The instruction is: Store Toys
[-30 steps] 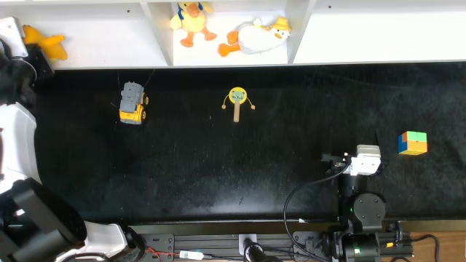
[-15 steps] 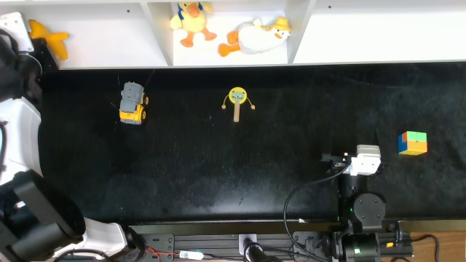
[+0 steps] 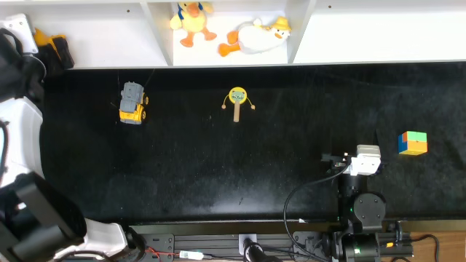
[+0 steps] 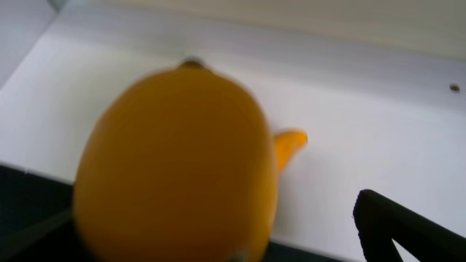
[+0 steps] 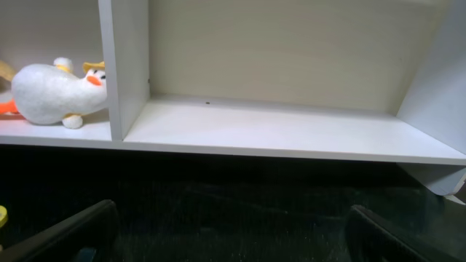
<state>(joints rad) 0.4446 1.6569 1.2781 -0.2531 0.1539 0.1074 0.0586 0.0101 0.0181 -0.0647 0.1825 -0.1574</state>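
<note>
An orange plush toy (image 3: 42,36) lies in the left compartment of the white shelf (image 3: 109,54). My left gripper (image 3: 57,48) stands open around it. In the left wrist view the plush (image 4: 175,160) looms between the spread fingers, with a gap to the dark finger (image 4: 408,225). A yellow and grey toy truck (image 3: 132,102), a yellow rattle drum (image 3: 237,99) and a colour cube (image 3: 412,143) rest on the black mat. My right gripper (image 3: 362,161) is raised at the front right, open and empty (image 5: 233,212), left of the cube.
A yellow duck plush (image 3: 193,18) and a white goose plush (image 3: 255,36) (image 5: 54,94) fill the middle shelf compartment. The right compartment (image 5: 291,127) faces the right gripper. The shelf's front edge runs along the back of the mat (image 3: 218,167).
The left gripper has carried the orange plush a little right into the left compartment, and its dark fingers now show apart beside the toy. The right arm is still.
</note>
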